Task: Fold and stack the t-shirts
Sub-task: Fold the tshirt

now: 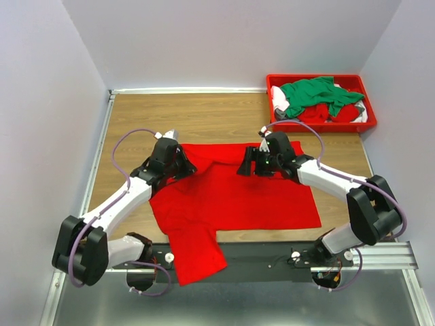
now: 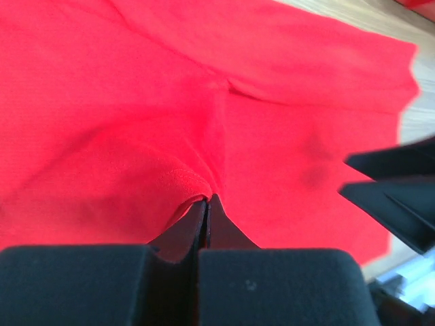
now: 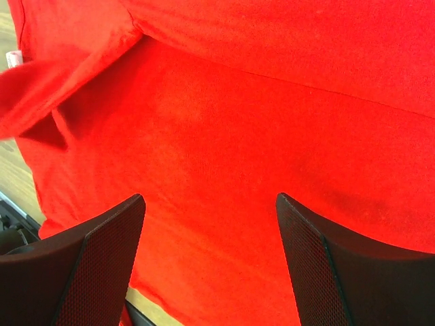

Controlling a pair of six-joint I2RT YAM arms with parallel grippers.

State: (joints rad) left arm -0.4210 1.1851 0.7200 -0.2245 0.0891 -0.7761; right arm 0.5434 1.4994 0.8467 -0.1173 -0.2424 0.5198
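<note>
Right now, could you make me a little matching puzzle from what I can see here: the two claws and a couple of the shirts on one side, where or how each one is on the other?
Things:
1. left gripper
2. right gripper
3. green t-shirt
4. red t-shirt

States:
A. heaped in the bin
B. spread out on the table
C. shut, pinching a fold of the red t-shirt
D. wide open over the red t-shirt

Pairs: 1-C, 2-D, 3-A, 4-B
</note>
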